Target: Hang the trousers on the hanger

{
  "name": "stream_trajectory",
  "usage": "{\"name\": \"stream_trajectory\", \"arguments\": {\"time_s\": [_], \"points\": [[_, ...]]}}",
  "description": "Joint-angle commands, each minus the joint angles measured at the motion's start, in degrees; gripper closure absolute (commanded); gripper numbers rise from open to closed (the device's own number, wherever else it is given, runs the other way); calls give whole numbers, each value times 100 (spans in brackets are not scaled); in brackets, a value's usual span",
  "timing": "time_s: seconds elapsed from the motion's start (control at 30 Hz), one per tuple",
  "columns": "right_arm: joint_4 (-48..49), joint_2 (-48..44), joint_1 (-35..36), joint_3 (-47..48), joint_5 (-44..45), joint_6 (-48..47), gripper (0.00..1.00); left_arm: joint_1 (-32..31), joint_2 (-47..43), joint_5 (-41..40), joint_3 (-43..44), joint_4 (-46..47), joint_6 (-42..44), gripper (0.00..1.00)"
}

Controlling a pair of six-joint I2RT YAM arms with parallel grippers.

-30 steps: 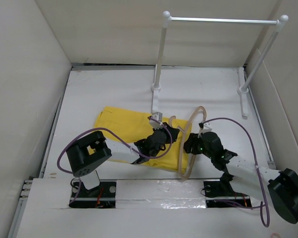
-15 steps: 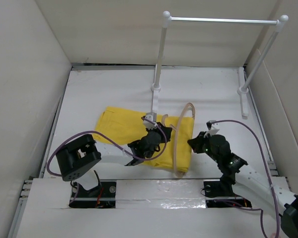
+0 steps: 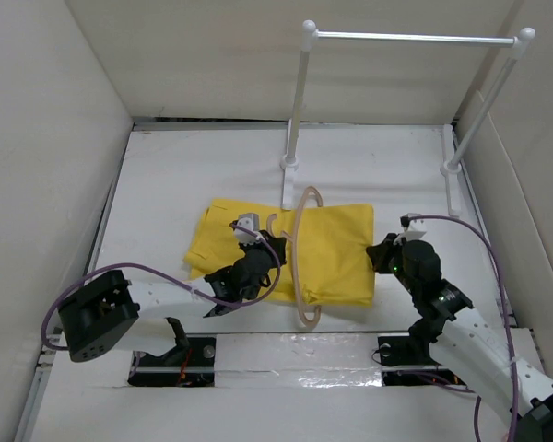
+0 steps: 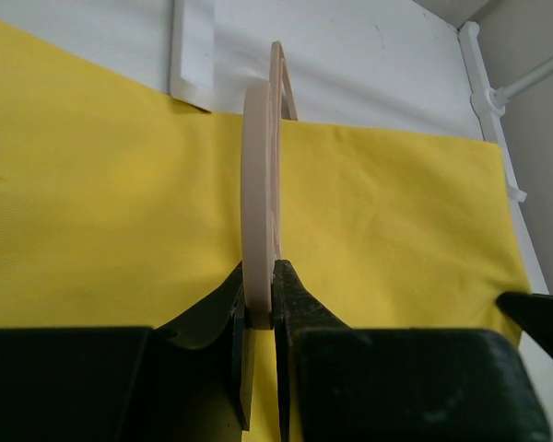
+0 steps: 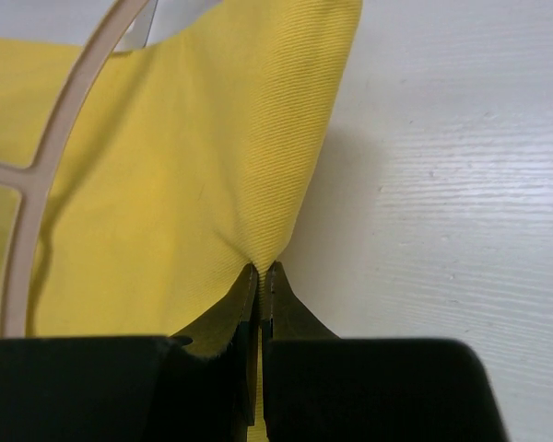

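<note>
The yellow trousers are folded, their right end held up off the white table. The beige hanger stands on edge across their middle, its loop reaching from the rail post to the cloth's near edge. My left gripper is shut on the hanger near its hook. In the left wrist view the hanger shows edge-on, clamped between my jaws over the trousers. My right gripper is shut on the trousers' right edge. In the right wrist view the cloth is pinched at my fingertips, with the hanger's arm to the left.
A white rail on two posts stands at the back, one post base just behind the trousers, the other at the right. Cardboard walls close in the table on the left, back and right.
My right gripper has shut on the trousers' right edge and drawn it right, spreading the cloth. My left gripper has carried the hanger left, and the hanger now stands across the trousers.
</note>
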Motion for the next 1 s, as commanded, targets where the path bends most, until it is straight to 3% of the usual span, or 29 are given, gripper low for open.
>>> {"name": "stream_trajectory", "arguments": {"time_s": [0.0,0.43,0.97], "points": [[146,-265,-254,541,658,-327,100,104,-461,-382,-220,-507,332,100],[-293,-345,-377,805,975,-495,100,210,-1219,-575,-273,-1167,420,100],[-487,-283,-377,638,878,-302,100,263,-1834,-514,8,-1036,728,100]]}}
